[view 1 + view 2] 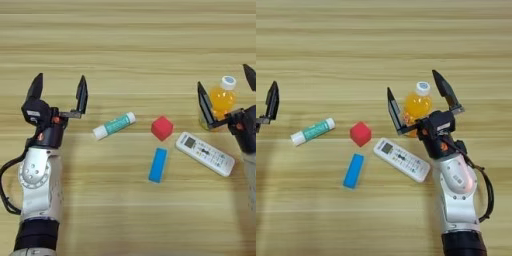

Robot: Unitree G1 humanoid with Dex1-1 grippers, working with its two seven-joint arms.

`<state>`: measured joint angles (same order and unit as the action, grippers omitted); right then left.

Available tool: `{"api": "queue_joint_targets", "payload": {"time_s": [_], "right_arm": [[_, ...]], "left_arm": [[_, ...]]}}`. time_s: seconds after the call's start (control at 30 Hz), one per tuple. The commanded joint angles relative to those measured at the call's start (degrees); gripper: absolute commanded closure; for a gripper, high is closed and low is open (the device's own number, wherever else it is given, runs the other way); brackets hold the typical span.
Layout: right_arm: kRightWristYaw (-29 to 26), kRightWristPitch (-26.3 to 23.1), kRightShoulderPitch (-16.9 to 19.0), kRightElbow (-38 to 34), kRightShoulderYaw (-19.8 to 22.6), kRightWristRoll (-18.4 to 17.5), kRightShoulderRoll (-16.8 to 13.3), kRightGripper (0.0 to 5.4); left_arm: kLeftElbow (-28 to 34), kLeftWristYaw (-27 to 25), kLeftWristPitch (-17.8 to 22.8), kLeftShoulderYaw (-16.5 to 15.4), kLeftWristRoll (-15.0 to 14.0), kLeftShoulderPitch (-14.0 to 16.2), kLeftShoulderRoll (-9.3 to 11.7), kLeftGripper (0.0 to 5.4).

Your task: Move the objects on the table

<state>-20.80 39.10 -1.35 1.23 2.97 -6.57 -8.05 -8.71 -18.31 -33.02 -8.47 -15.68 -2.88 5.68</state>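
The orange juice bottle (417, 106) with a white cap stands at the right, and my right gripper (419, 99) is open with one black finger on each side of it, not closed on it. Just in front lies the white remote control (401, 159). The small red cube (162, 128) sits mid-table, with the flat blue block (158, 164) in front of it. To the cube's left lies the green-and-white tube (114, 125). My left gripper (59, 93) is open, left of the tube, holding nothing.
The light-brown wooden table (128, 45) fills the view. My two forearms rise from the near edge at the left and the right.
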Motion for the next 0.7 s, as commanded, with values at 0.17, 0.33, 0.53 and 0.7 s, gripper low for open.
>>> {"api": "queue_joint_targets", "payload": {"time_s": [0.17, 0.33, 0.53, 0.7], "right_arm": [[6.01, -6.72, 2.78, -6.01, 1.54, 1.4, 0.15, 0.03], [7.34, -11.45, 4.55, -9.46, 1.06, 0.46, 0.14, 0.03], [7.64, -14.82, 4.85, -11.44, 1.17, 0.33, -0.51, 0.03], [8.11, -15.31, 6.55, -12.3, 0.21, 0.84, 0.2, 0.03]], "left_arm": [[10.17, 3.98, 4.23, 0.13, 1.29, 7.21, -0.86, 0.0], [14.32, 5.2, 5.97, 0.01, 1.02, 11.02, -0.85, 0.0], [17.97, 5.4, 8.48, 0.16, 1.0, 13.1, 0.15, 0.0], [18.57, 4.25, 8.71, 0.22, 1.24, 14.59, 0.93, 0.0]]}}
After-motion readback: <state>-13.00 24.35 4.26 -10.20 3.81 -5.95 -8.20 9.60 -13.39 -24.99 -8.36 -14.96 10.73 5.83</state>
